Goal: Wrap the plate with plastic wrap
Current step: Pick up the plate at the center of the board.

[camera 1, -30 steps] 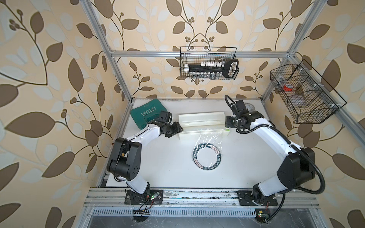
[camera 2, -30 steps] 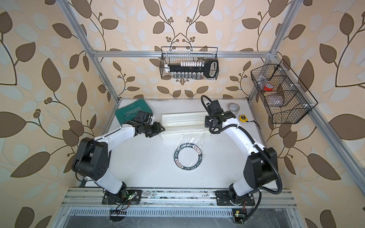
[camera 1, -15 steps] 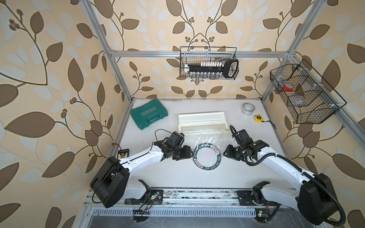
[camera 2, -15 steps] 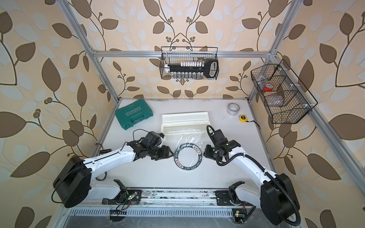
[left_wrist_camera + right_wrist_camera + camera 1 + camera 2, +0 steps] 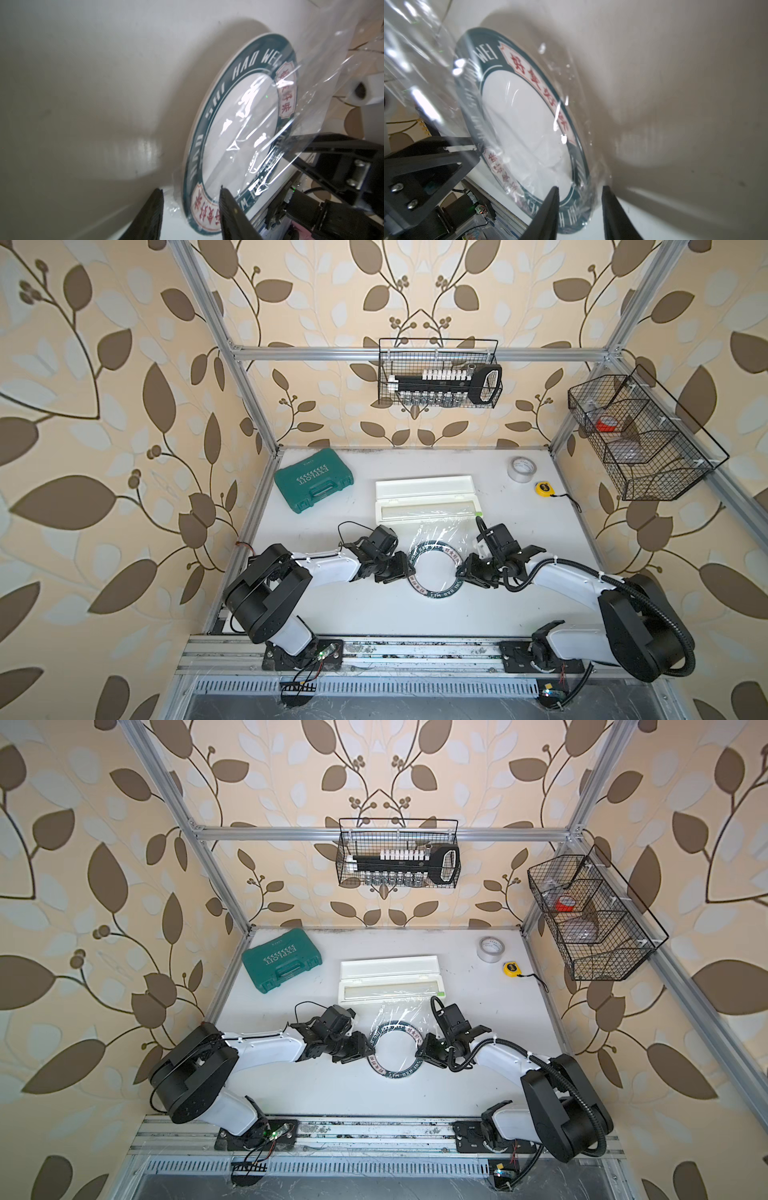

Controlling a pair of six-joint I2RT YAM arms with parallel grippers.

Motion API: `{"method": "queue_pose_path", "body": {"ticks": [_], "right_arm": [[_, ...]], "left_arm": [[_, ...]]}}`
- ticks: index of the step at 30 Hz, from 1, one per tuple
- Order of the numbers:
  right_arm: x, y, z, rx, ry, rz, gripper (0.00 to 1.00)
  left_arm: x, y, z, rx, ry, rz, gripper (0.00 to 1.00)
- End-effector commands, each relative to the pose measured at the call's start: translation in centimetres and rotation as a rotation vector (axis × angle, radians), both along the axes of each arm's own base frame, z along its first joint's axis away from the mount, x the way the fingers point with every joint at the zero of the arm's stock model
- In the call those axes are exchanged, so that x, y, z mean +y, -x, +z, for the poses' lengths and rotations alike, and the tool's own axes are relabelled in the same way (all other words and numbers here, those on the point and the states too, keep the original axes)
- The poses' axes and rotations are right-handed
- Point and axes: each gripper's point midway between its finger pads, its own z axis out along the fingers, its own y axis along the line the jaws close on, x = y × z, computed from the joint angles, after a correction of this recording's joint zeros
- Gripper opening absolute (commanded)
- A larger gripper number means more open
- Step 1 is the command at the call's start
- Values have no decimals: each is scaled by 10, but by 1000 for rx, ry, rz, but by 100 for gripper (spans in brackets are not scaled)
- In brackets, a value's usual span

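Mid-table, between the arms: 1 plate [image 5: 432,593], flat on the white table [image 5: 374,622], just in front of the dispenser box [image 5: 426,499].
Plastic wrap [image 5: 440,533]: 1 sheet, running from the box and draped over the plate. You see it crinkled across the plate's centre in both wrist views.
Left gripper [image 5: 190,199]: 1, jaws partway apart, straddling the plate's rim on its own side. 1 finger is on the table side, 1 over the navy band. Nothing visibly clamped.
Right gripper [image 5: 580,197]: 1, jaws partway apart, straddling the opposite rim with bunched film between them. No firm hold visible.
Other counts: 1 green tool case [image 5: 313,485], 1 grey tape roll [image 5: 522,468], 1 yellow tape measure [image 5: 544,488], 1 back-wall basket [image 5: 438,379], 1 side-wall basket [image 5: 640,439].
Hidden: in both top views the gripper bodies cover the fingertips. The wrist views cut the fingers at the frame edge.
Hard to make out: you can't trace where the film's near edge ends, whether it's severed from the box, or what's in the side-wall basket.
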Motion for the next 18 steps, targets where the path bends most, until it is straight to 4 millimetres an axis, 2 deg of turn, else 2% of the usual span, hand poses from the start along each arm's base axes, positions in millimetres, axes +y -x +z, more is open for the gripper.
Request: {"method": "queue_pose_path", "body": {"ticks": [1,4,7,10,14,18], "right_arm": [[10,0,-5,-1,-70,-2,35],[15,1,-7,-8,-108,0,32],[20,2,-3,-30,-155,10,23],[26,0,11,-86,-221,15,15],[31,-4,32,-173,-288,22,5],[35,-1,50,-207,-332,43,7]], "left_arm": [[-6,7,-12,26,35,0,40],[-12,9,-15,42,101,11,33],[-15,11,-13,49,160,29,23],[-16,13,-6,39,205,48,14],[-16,12,13,6,283,76,3],[-14,13,29,-19,349,104,0]]}}
